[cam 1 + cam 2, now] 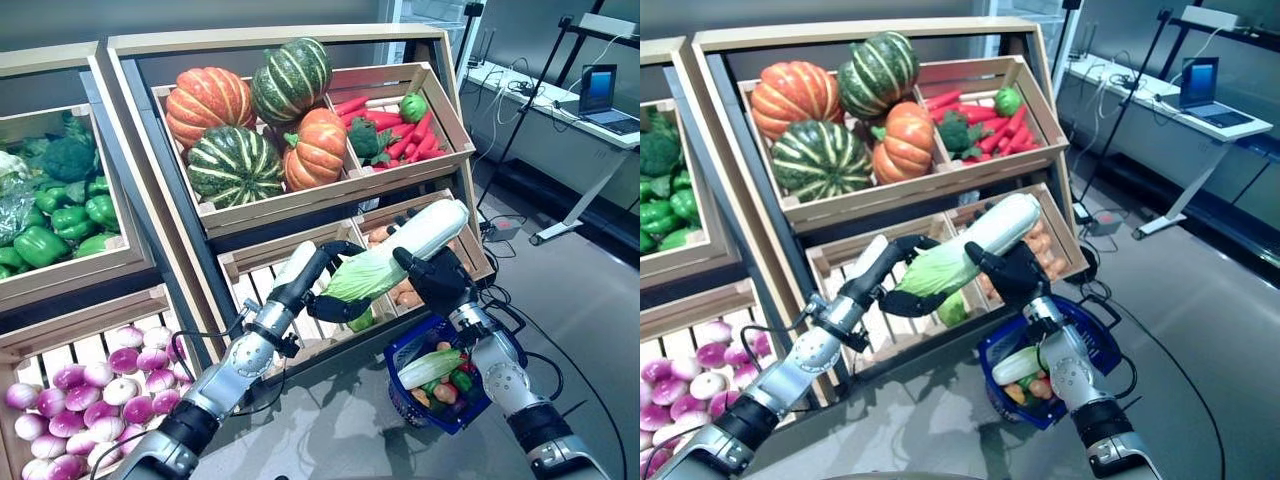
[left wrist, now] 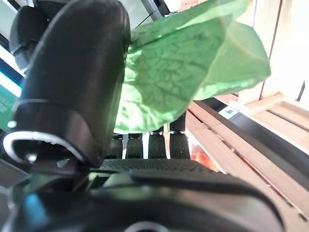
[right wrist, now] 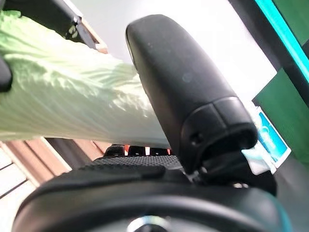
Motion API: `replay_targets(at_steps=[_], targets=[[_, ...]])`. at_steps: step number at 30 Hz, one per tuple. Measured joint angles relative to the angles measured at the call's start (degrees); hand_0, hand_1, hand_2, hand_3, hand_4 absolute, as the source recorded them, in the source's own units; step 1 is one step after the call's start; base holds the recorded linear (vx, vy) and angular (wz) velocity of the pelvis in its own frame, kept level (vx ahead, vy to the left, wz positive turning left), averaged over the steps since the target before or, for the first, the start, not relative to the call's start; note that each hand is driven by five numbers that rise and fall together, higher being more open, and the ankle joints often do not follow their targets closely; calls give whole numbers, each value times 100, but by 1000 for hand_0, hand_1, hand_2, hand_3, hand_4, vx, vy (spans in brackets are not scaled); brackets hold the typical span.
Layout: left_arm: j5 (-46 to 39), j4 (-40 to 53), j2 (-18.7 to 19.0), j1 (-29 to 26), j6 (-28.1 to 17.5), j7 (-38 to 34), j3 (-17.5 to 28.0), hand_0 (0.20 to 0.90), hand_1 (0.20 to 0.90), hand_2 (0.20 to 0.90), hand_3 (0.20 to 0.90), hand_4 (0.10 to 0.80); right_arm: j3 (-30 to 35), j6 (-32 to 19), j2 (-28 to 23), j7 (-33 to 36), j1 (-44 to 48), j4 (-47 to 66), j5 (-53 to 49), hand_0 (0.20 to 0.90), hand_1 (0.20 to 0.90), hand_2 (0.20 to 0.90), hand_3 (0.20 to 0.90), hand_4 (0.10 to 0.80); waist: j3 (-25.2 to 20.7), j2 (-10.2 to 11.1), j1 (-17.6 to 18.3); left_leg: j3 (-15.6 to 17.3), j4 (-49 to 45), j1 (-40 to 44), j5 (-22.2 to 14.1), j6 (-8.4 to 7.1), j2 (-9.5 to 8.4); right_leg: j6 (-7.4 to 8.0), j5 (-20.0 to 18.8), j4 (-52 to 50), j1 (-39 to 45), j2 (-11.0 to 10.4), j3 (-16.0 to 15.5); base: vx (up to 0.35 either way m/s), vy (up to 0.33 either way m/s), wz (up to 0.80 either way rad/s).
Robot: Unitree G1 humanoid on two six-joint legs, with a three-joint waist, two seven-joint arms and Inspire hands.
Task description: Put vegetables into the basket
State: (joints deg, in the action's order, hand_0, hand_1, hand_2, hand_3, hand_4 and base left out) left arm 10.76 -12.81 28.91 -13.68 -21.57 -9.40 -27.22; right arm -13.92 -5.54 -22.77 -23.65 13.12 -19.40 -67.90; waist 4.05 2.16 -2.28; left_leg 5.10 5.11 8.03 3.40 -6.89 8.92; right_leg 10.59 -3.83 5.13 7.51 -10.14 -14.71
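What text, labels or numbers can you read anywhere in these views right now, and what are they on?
No text can be read in any view.
Small label on the wooden shelf in the left wrist view: printed marks, too small and blurred to read.
Blue and white tag in the right wrist view: too blurred to read.
Laptop on the desk: screen lit, nothing legible.
Napa cabbage, held by both hands, and blue basket: no labels visible.

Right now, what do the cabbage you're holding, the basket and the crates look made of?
Cabbage: probably an imitation, plastic-looking; smooth glossy white stalk, thin translucent veined leaves in the left wrist view. Left robot hand grips the leafy end, right robot hand the middle. Basket: blue with open lattice walls, likely moulded plastic. Crates: pale unfinished wood, judging by visible slats and grain.
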Motion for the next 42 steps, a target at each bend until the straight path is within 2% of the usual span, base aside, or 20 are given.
replay_targets(at_steps=[7, 8, 14, 22, 32, 33, 34, 42], targets=[[514, 1, 49, -52, -7, -371, -180, 300, 300, 300, 300, 400, -7, 1, 99, 226, 0, -83, -29, 900, 900, 900, 900, 800, 2, -4, 83, 6, 0, 12, 0, 0, 0, 0, -1, 0, 4, -1, 9, 0, 0, 0], [516, 1, 56, -51, -7, -371, -183, 300, 300, 300, 300, 400, -8, 1, 119, 237, 0, -86, -41, 300, 300, 300, 300, 400, 2, -5, 82, 6, 0, 11, 0, 0, 0, 0, -1, 0, 4, -1, 9, 0, 0, 0], [516, 1, 48, -55, -19, -374, -187, 300, 300, 300, 300, 400, -23, -1, 340, 237, 0, -87, -708, 300, 300, 300, 300, 400, 2, -11, 65, 6, 0, 12, 0, 0, -1, 0, -1, 0, 5, -1, 8, 0, 0, 0], [516, 54, 10, -62, -62, -375, -281, 300, 300, 300, 300, 400, -25, -213, 374, 237, 0, -115, -748, 300, 300, 300, 300, 400, 1, -29, 49, 13, 0, 15, 0, 0, -1, 0, -1, 0, 5, -1, 12, 0, 0, 0], [515, 44, -111, -76, -9, -377, -305, 300, 300, 300, 300, 400, -27, -243, 407, 276, -1, -115, -913, 300, 300, 300, 300, 400, -30, -81, 72, 25, 0, 16, 0, 0, 0, 0, -1, 0, 2, 0, 20, 0, 0, 0], [515, 44, -114, -76, 18, -377, -308, 806, 806, 806, 806, 737, -27, -243, 415, 310, -1, -115, -910, 300, 300, 300, 300, 400, -34, -87, 73, 26, 0, 16, 0, 0, 0, 0, -1, 0, 2, 0, 20, 0, 0, 0], [515, 44, -117, -76, 32, -376, -310, 900, 900, 900, 900, 800, -27, -243, 414, 333, -1, -115, -909, 300, 300, 300, 300, 400, -36, -89, 73, 26, 0, 17, 0, 0, 0, 0, -1, 0, 2, 0, 21, 0, 0, 0], [523, -271, -120, 103, 168, -137, -642, 900, 900, 900, 900, 800, -19, -243, 292, 748, 1, -108, -617, 300, 300, 300, 300, 400, -40, -94, 70, 43, 1, 13, 0, 0, 0, 0, -1, 0, -5, -1, 24, 0, 0, 0]])
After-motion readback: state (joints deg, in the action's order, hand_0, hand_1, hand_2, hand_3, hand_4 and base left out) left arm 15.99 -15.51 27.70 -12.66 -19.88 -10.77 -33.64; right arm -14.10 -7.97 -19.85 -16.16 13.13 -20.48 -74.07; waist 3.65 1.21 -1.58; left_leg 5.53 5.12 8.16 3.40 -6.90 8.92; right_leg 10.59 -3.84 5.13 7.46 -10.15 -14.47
